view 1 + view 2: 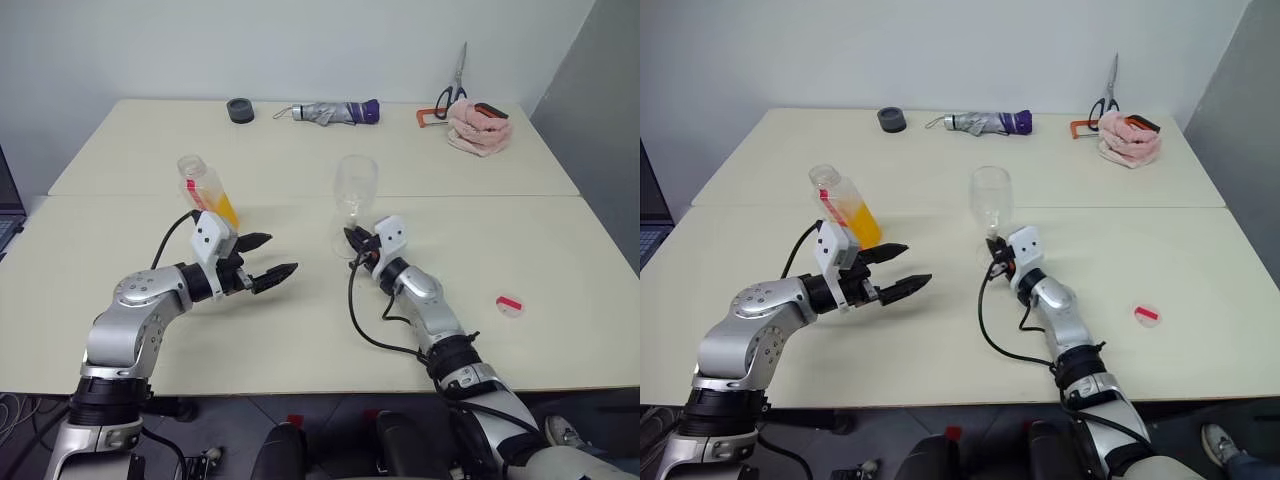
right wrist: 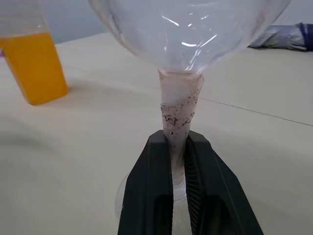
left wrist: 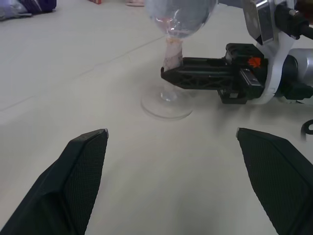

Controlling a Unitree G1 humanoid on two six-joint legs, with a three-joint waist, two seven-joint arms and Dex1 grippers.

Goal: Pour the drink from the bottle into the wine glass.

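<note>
The wine glass [image 1: 357,185] stands in the middle of the table, its bowl clear. My right gripper [image 1: 352,240] is shut on its stem just above the foot; in the right wrist view the two black fingers [image 2: 146,196] clamp the stem from both sides. The bottle [image 1: 205,188] stands to the left with no cap on it, and the orange drink [image 1: 224,210] fills its lower part. My left gripper [image 1: 283,253] hovers open in front of the bottle, holding nothing and pointing toward the glass [image 3: 166,103].
At the table's far edge lie a black tape roll [image 1: 240,110], a folded umbrella [image 1: 335,112], scissors [image 1: 455,90] and a pink cloth [image 1: 478,128]. A small red-and-white disc [image 1: 510,304] lies at the right front. A seam [image 1: 500,196] joins two tabletops.
</note>
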